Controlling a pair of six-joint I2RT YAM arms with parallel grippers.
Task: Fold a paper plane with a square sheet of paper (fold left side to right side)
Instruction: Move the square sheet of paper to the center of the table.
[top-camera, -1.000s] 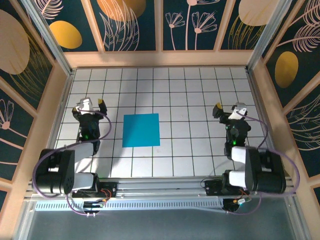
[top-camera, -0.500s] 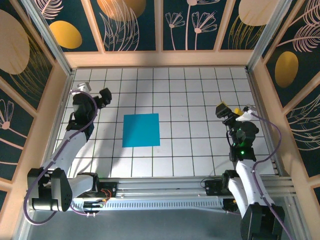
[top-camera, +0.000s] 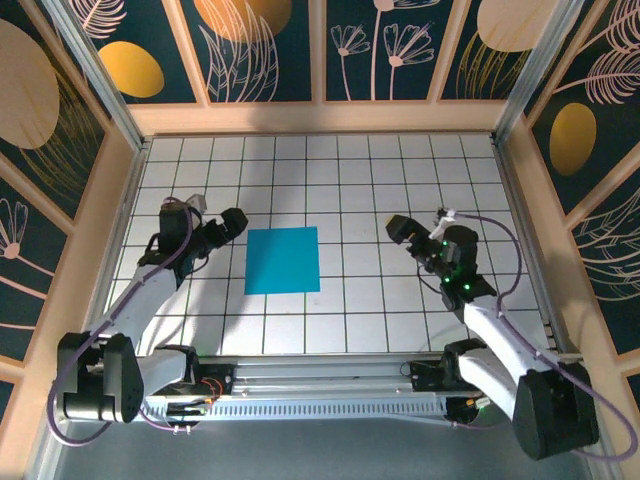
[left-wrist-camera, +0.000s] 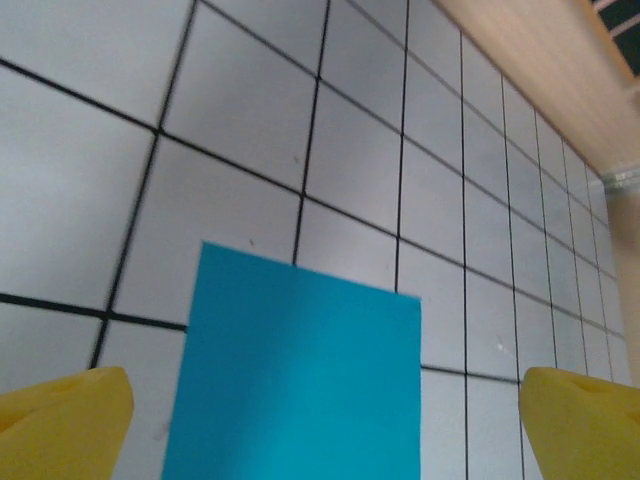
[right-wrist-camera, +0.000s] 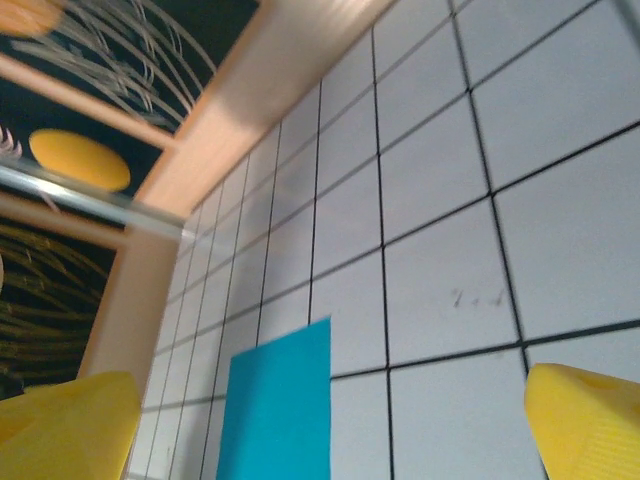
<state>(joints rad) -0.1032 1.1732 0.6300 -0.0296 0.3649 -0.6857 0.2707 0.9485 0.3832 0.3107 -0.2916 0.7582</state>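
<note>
Catch left edge of the thin cyan-blue square sheet of paper (top-camera: 282, 260), flat on the white tiled table (top-camera: 400, 170) between left gripper (top-camera: 234, 220) and right gripper (top-camera: 398, 229), both gaping empty; match edges before creasing

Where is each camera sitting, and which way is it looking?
Top: high behind the arms, looking down on the table, both arms, left gripper and right gripper.
Left wrist: low, facing the square sheet of paper between its yellow fingertips.
Right wrist: low, facing the wooden wall, its fingertips at bottom corners.
All share the paper.
</note>
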